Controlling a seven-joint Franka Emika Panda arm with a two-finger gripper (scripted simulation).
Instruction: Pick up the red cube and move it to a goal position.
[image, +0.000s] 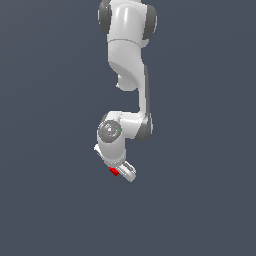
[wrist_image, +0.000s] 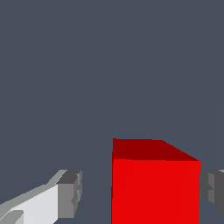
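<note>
The red cube (wrist_image: 155, 183) is a small plain bright red block that sits between my two fingers in the wrist view. One grey finger pad (wrist_image: 72, 192) stands apart from the cube with a clear gap. The other pad (wrist_image: 212, 190) is right against the cube's side. My gripper (wrist_image: 142, 194) is open around the cube. In the exterior view the white gripper (image: 122, 172) points down at a tilt, and the red cube (image: 114, 171) shows at its tip, partly hidden by the fingers.
The white arm (image: 127, 60) comes down from the top of the exterior view. Everything around it is a plain dark grey-blue surface (image: 200, 200). No other objects show.
</note>
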